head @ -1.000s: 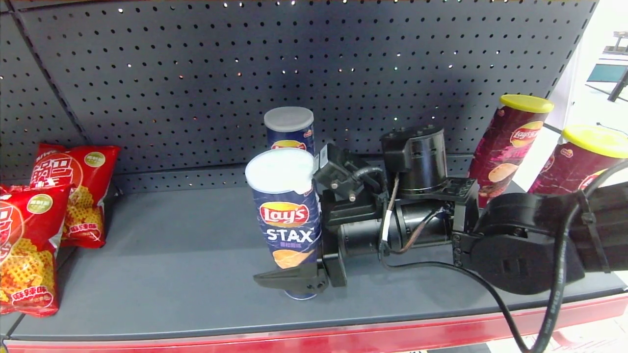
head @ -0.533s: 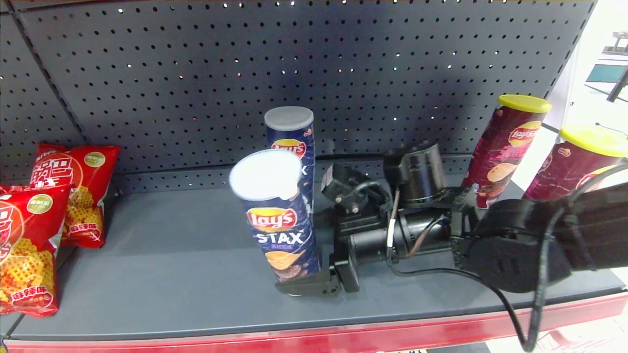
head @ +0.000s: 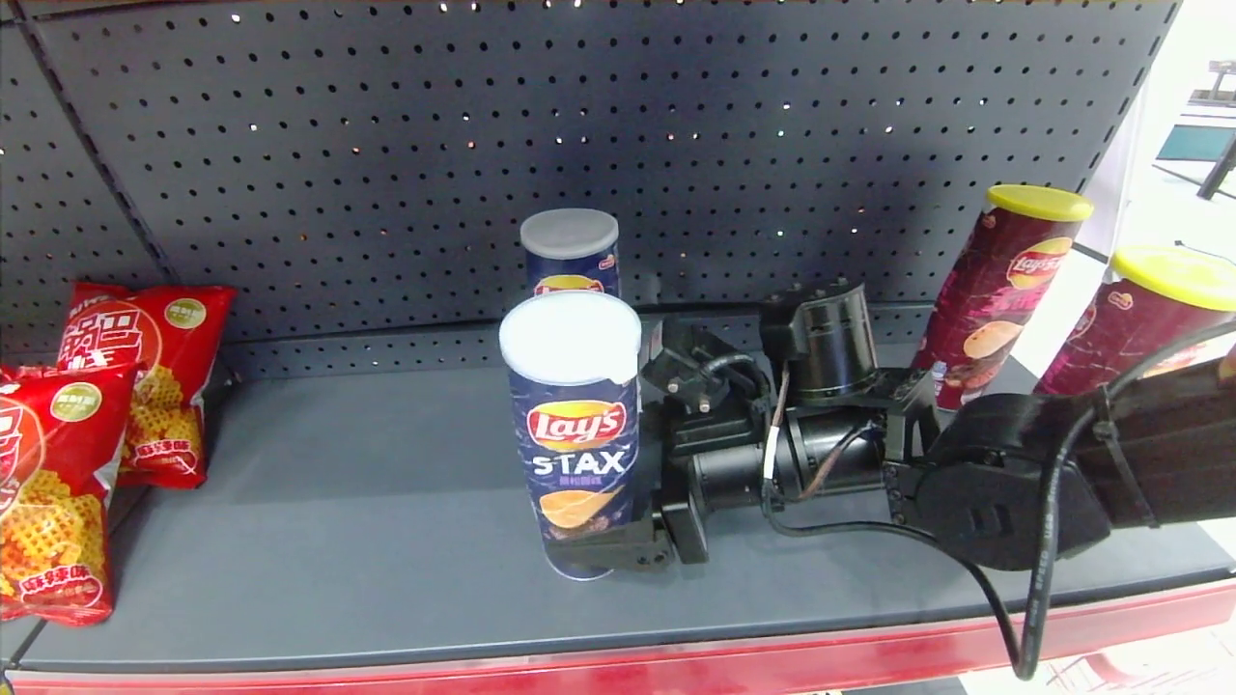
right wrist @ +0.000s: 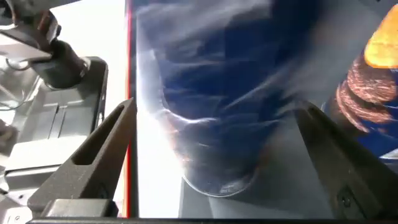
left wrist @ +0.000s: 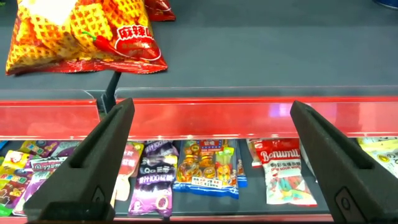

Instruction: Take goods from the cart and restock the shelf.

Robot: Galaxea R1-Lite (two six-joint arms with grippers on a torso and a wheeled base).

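A blue chip can (head: 575,434) with a white lid stands upright on the grey shelf (head: 319,541), near its front. My right gripper (head: 591,542) reaches in from the right and brackets the can's base, open; its front finger (head: 618,554) lies along the shelf and the other is hidden behind the can. In the right wrist view the can (right wrist: 230,106) sits between the spread fingers of the right gripper (right wrist: 217,168). A second blue can (head: 570,253) stands right behind. My left gripper (left wrist: 211,162) hangs open and empty, facing the shelf's red front lip (left wrist: 205,115).
Two maroon cans with yellow lids (head: 1004,280) (head: 1144,323) stand at the shelf's right end. Red snack bags (head: 68,454) lean at the left, one seen close (left wrist: 81,34). A pegboard wall (head: 579,125) backs the shelf. Candy packs (left wrist: 205,168) fill the lower shelf.
The front blue can leaned to the left half a second ago and now stands upright. My right gripper has drawn slightly to the right along the shelf.
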